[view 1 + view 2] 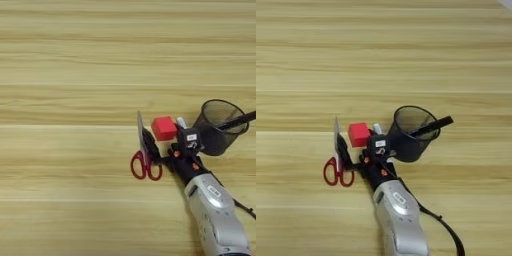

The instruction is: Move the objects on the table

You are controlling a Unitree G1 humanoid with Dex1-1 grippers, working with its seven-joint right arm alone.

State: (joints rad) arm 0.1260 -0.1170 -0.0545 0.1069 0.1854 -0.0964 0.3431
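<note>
Black fingers against scissors

Table is showing light tan wood grain with long horizontal streaks. Scissors are sporting bright red handles and silver blades. Cube at about 1 o'clock from those handles is looking solid red. Mesh cup is reading black, with a dark pen in it. Forearm is gleaming silver behind black fingers.

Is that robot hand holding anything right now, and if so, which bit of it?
Its gripper is at the scissors, near where blades meet red handles; an actual hold cannot be told.
</note>
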